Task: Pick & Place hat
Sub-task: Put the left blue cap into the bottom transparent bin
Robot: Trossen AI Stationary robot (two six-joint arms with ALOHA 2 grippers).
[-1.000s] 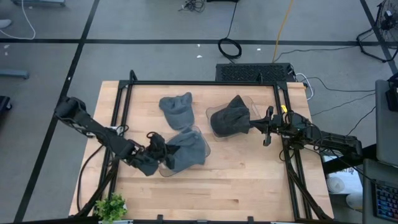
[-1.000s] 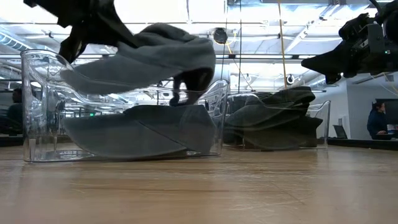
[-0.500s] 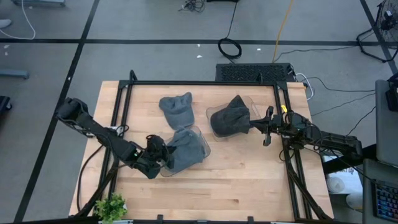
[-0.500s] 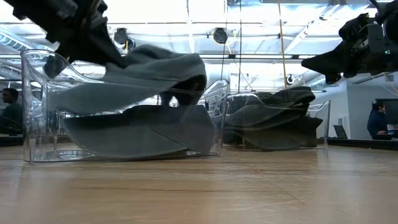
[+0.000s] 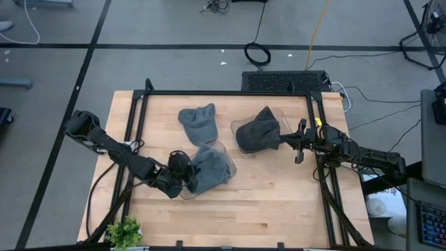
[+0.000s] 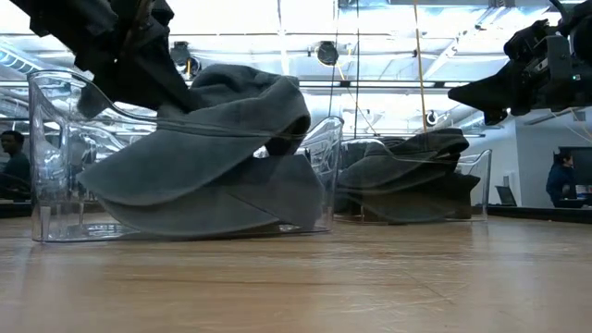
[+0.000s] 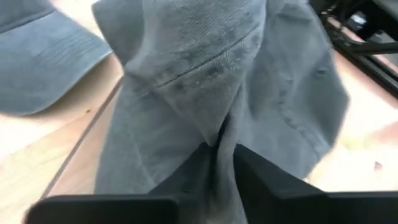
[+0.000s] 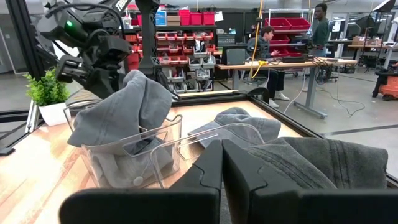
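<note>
The grey hat lies draped over the near clear bin, on top of another grey hat that is already inside it. Part of its cloth goes up over the rim and part hangs down into the bin. The left pincer is at the bin's left edge and is opening to let go of a fold of this hat; in the left wrist view the two dark fingers are slightly parted with the fabric between them.

A third hat lies flat on the worktop, just behind the bin and apart from it. To the right stands a second clear bin with a dark grey hat heaped inside.

The right pincer hangs just beside that second bin, on its right side. In the right wrist view its fingers are closed together with nothing between them.

A small green plant stands at the front left corner of the worktop. A black frame runs around the worktop. In the room behind, some people are at a desk.
</note>
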